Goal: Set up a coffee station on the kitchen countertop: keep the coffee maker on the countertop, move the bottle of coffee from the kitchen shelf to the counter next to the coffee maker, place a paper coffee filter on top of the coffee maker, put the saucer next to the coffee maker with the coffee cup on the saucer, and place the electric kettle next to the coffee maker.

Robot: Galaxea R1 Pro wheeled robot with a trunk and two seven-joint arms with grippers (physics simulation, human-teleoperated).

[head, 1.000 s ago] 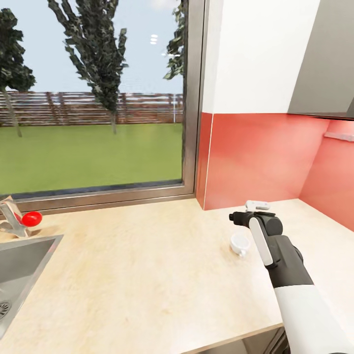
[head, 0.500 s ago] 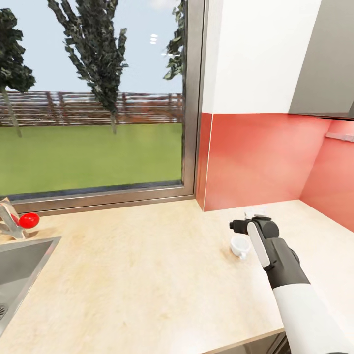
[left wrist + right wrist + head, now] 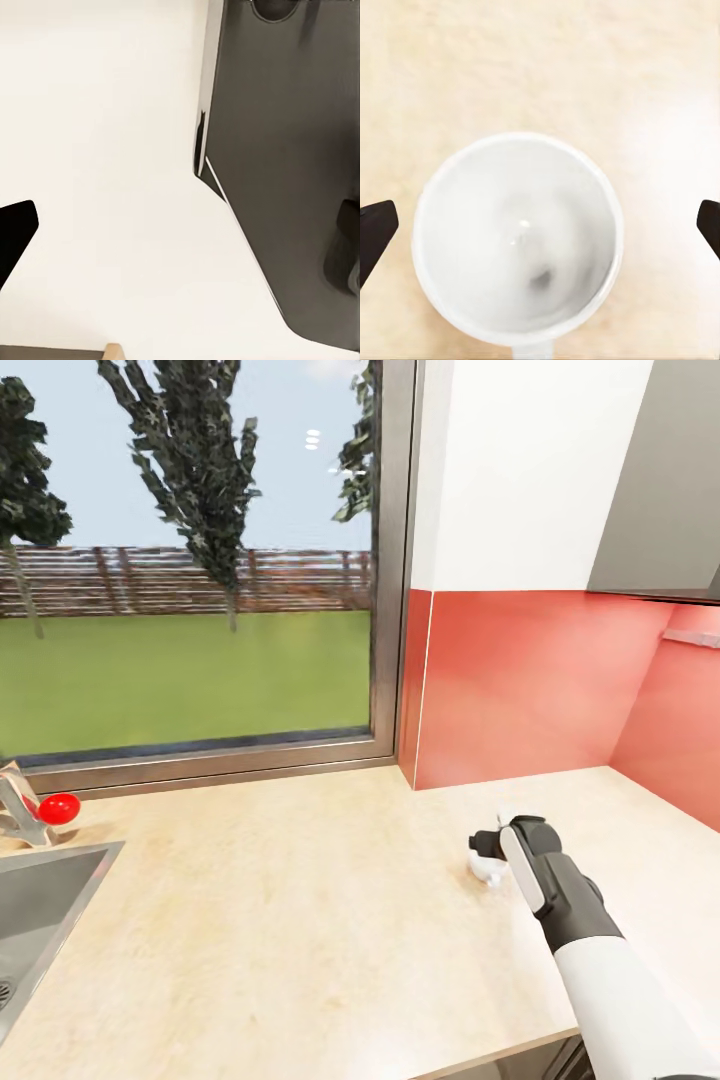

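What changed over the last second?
The right gripper came down over the coffee cup, covering more of it in the head view; its open fingers now straddle the cup, nothing grasped. Cup and kitchen countertop unmoved.

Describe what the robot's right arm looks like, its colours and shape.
The right arm has a smooth white rounded forearm shell, then a dark grey wrist section with a white stripe along it. In the right wrist view, the right gripper shows black fingertips at both picture edges. No cables visible.
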